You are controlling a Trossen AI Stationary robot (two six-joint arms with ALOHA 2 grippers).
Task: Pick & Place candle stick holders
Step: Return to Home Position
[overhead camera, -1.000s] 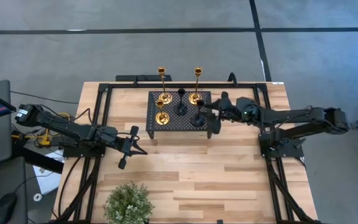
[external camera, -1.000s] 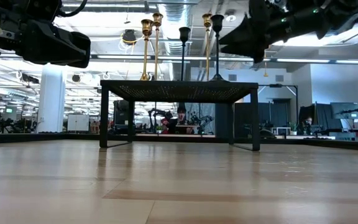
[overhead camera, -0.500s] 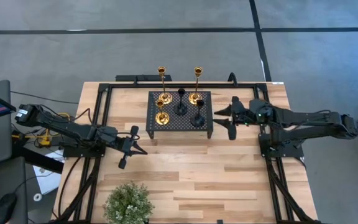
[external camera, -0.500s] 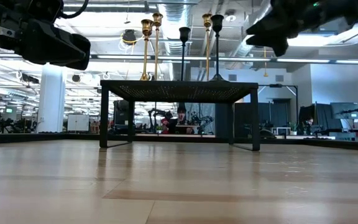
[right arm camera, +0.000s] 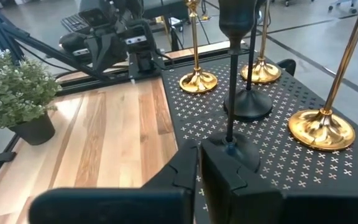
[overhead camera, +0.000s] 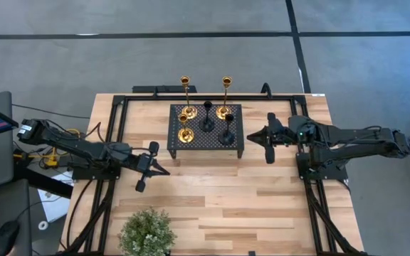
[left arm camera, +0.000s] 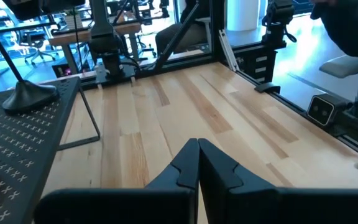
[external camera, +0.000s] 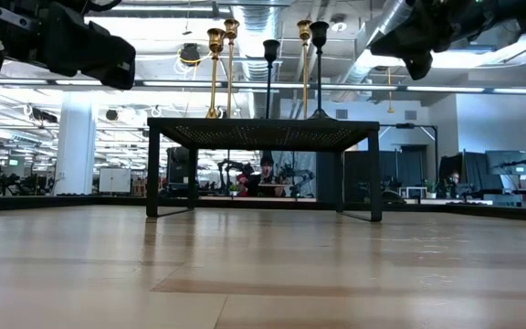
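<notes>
- Candle stick holders [overhead camera: 185, 134], slim gold and black metal, are standing on the black perforated stand [overhead camera: 203, 143].
- Right gripper [overhead camera: 251, 135] at three o'clock and left gripper [overhead camera: 166, 171] at eight are idling clear, jaws closed, empty, placing seemingly done.

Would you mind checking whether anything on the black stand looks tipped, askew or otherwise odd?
Nothing stands out. All five candle stick holders stand upright on the black perforated stand, none tipped or overhanging. The left gripper and right gripper are both shut and off to either side.
</notes>
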